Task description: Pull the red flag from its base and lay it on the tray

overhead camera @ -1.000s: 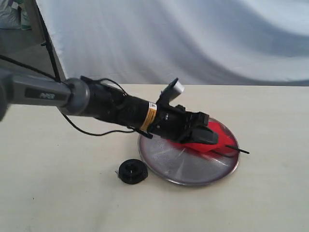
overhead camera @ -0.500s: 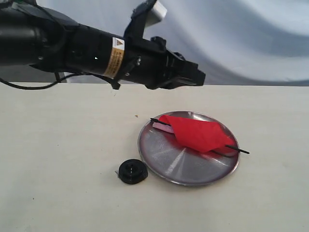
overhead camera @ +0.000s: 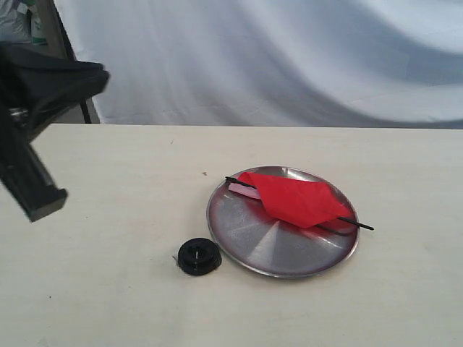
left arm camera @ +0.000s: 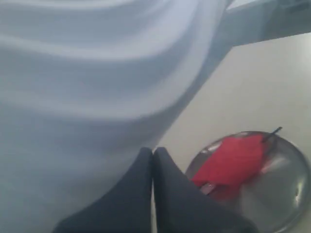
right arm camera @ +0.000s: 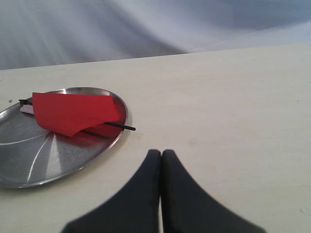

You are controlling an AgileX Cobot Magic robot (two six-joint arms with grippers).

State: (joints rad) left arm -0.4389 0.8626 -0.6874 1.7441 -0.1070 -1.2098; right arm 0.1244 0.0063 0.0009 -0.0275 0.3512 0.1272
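Beige table [right arm camera: 228, 92]; red flag [right arm camera: 73, 112] on tray [right arm camera: 29, 162], apart from right claw [right arm camera: 161, 154].

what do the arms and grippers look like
The left gripper and right gripper have smooth matte black fingers that taper to rounded tips. The left arm at the exterior view's edge is a blurred black shape; no cables or markings show.

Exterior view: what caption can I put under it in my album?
Small red cloth flag lying across the round silver metal tray, its round black plastic base sitting empty beside it.
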